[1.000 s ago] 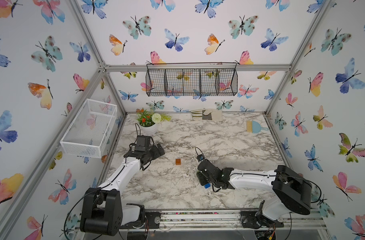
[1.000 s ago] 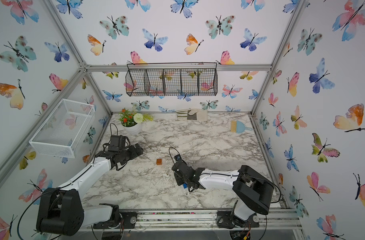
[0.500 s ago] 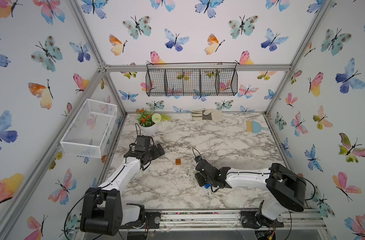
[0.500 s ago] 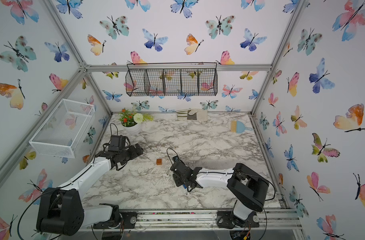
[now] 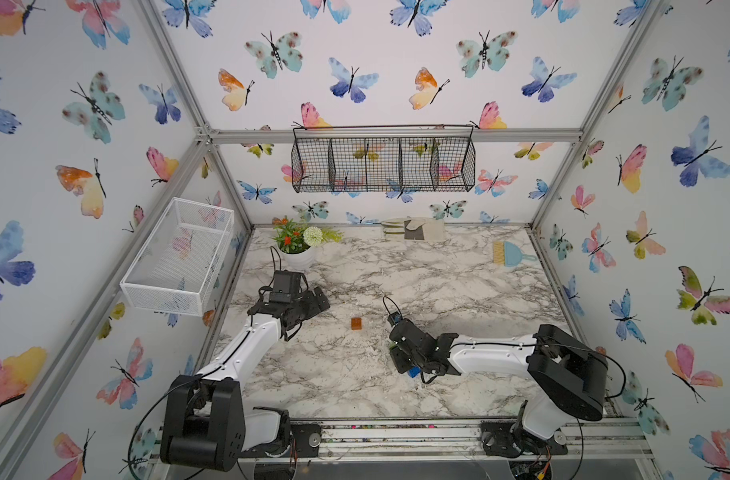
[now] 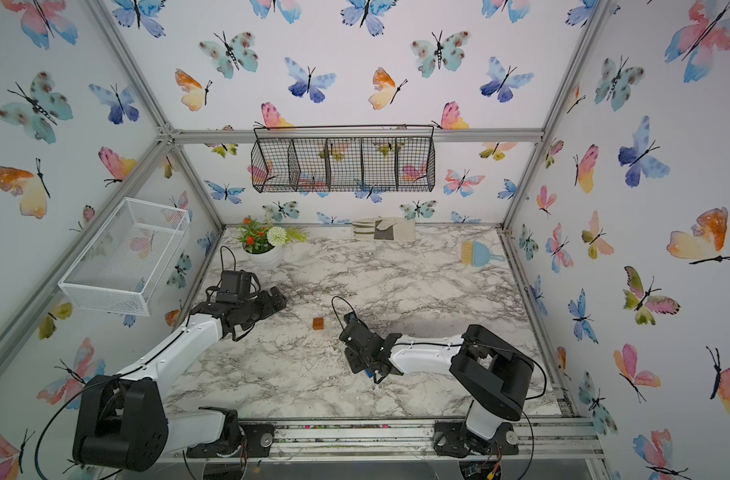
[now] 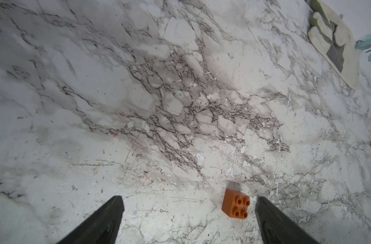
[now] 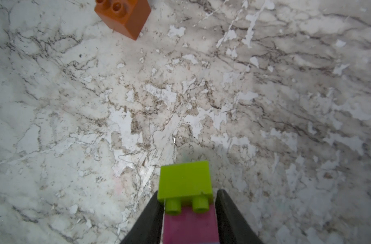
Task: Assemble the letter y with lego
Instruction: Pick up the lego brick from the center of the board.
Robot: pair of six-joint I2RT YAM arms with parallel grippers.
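Observation:
An orange lego brick [image 5: 356,323] [image 6: 318,323] lies alone mid-table, studs up. My left gripper [image 7: 188,198] stands open just left of it [image 5: 319,299]; in the left wrist view the orange brick [image 7: 235,203] sits between the fingers, close to one fingertip [image 7: 262,206]. My right gripper [image 8: 188,191] is shut on a pink brick [image 8: 189,224], and a lime green brick [image 8: 185,179] sticks out beyond the tips with its studs against the pink one. In both top views the right gripper [image 5: 400,357] [image 6: 355,355] hides most of this piece; a bit of blue brick [image 5: 414,371] shows beneath it.
A potted flower [image 5: 298,249] stands at the back left, a work glove [image 5: 413,229] lies against the back wall and a small brush [image 5: 510,253] at the back right. A white wire basket [image 5: 180,253] hangs on the left wall, a black one [image 5: 384,160] on the back wall.
My right gripper has shifted slightly left toward the orange brick and its jaws have closed a little more on the pink brick. The left arm has not moved.

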